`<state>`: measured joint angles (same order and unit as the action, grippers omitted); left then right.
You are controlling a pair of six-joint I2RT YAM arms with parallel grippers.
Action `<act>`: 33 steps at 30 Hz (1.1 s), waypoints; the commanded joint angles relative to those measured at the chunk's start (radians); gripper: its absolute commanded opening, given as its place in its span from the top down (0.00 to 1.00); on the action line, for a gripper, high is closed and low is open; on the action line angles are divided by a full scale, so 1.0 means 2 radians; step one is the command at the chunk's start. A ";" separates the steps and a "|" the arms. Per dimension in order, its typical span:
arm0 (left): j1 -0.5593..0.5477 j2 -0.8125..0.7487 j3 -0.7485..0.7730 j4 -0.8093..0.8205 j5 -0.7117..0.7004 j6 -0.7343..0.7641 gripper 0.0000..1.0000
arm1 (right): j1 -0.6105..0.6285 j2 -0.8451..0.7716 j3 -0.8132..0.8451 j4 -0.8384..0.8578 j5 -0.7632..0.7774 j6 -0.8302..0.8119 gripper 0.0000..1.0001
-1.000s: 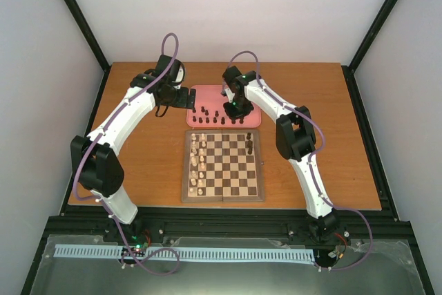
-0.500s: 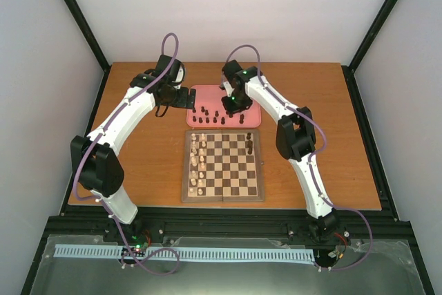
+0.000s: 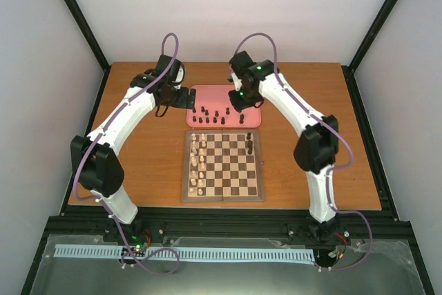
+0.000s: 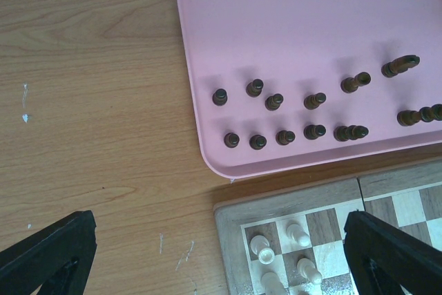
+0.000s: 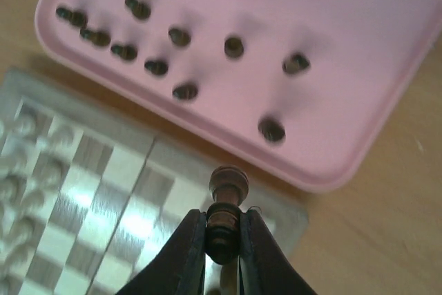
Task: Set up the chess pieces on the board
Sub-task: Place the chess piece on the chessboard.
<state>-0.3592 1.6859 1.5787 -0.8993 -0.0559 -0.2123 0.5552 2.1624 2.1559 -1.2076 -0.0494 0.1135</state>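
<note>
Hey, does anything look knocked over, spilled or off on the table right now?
Nothing stands out. The dark pieces look upright in the tray, the cream pieces stand on the board, and the right hand grips one dark piece. Only a few pale scuffs mark the table.

We see an orange-brown wooden table [image 3: 155,164] boxed in by plain pale walls [image 3: 228,12], with black frame posts [image 3: 76,15] at the corners. Soft, even light falls on it. Along its near edge we find a black rail [image 3: 228,229] and a white slotted strip [image 3: 207,254] over a grey metal sheet [image 3: 228,278].
</note>
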 commanded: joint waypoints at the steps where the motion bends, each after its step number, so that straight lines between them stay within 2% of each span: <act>1: -0.004 -0.008 0.015 -0.003 0.003 0.009 0.00 | 0.009 -0.116 -0.094 0.002 0.040 0.032 0.97; 10: -0.004 -0.016 0.007 0.001 0.004 0.006 0.00 | 0.021 -0.274 -0.298 -0.011 0.028 0.065 0.97; 15: -0.004 -0.021 0.003 0.002 0.006 0.004 0.00 | 0.064 -0.345 -0.422 0.052 0.032 0.107 0.97; 18: -0.004 -0.022 0.002 0.002 0.006 0.004 0.00 | 0.075 -0.358 -0.483 0.108 0.022 0.126 0.97; 23: -0.004 -0.027 0.001 0.001 0.003 0.004 0.00 | 0.102 -0.347 -0.517 0.167 0.032 0.136 0.96; 33: -0.004 -0.040 -0.008 0.003 0.000 0.005 0.00 | 0.105 -0.310 -0.526 0.184 0.038 0.138 0.96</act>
<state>-0.3592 1.6463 1.5642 -0.8978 -0.0521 -0.2123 0.7593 1.5085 1.1080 -0.8700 0.0135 0.3687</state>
